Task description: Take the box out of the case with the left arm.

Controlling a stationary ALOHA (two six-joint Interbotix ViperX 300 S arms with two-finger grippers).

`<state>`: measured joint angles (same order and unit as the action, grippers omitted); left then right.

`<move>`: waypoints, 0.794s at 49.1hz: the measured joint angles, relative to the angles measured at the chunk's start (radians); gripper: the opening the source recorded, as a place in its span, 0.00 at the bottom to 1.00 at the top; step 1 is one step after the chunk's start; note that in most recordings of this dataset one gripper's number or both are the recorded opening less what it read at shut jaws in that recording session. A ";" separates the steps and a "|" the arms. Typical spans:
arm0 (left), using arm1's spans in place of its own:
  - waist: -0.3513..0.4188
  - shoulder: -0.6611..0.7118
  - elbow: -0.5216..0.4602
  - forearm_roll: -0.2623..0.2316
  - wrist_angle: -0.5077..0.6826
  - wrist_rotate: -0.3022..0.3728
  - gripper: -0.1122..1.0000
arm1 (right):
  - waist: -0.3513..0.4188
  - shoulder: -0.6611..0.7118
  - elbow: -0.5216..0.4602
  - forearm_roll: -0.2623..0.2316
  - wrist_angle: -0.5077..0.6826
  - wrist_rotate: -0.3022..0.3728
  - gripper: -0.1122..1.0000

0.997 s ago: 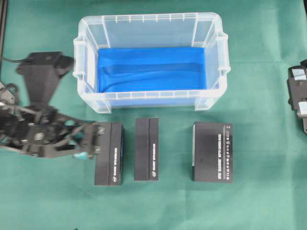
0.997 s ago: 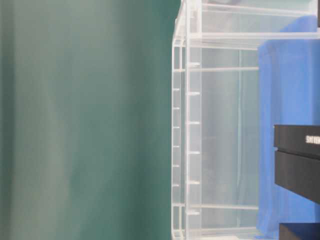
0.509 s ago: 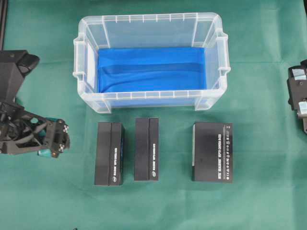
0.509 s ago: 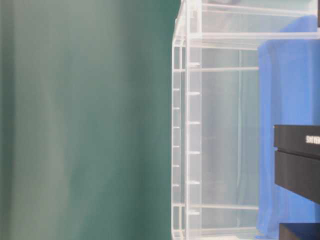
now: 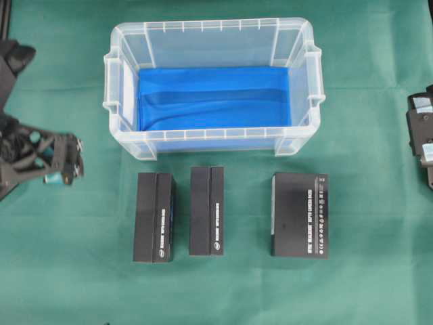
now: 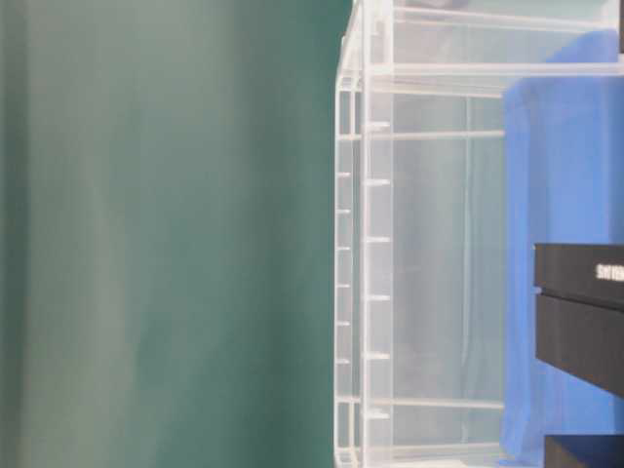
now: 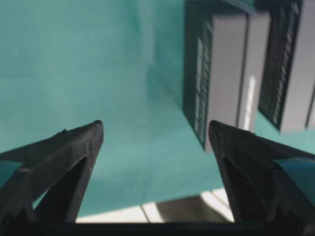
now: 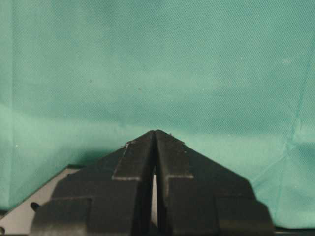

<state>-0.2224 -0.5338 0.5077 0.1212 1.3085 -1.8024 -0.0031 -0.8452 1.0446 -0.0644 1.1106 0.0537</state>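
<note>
The clear case stands at the back middle of the overhead view; only its blue sheet shows inside. Three black boxes lie on the green cloth in front of it: left, middle and right. My left gripper hangs at the far left edge, well apart from the left box, open and holding nothing. In the left wrist view its gripper spreads wide over bare cloth, with two boxes ahead. My right gripper is shut on nothing above the cloth.
The right arm rests at the right edge of the overhead view. The table-level view shows the case's ribbed wall and a black box end. Green cloth covers the whole table.
My left gripper has drawn back leftward and toward the rear, away from the left box it stood next to. It stayed open. Boxes, case and right arm have not moved.
</note>
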 measured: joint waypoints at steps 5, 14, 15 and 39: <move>0.071 -0.015 0.006 -0.002 0.020 0.058 0.92 | 0.000 -0.006 -0.003 0.000 0.017 -0.002 0.09; 0.204 -0.041 0.017 -0.009 0.026 0.199 0.92 | 0.000 -0.021 -0.006 0.000 0.051 0.002 0.09; 0.221 -0.044 0.018 -0.009 0.028 0.212 0.92 | 0.000 -0.023 -0.006 0.000 0.055 0.000 0.09; 0.500 -0.061 0.025 -0.025 0.069 0.477 0.92 | 0.000 -0.043 -0.009 0.000 0.071 0.003 0.09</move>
<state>0.2777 -0.5952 0.5323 0.0966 1.3775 -1.3254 -0.0031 -0.8882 1.0354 -0.0644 1.1812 0.0568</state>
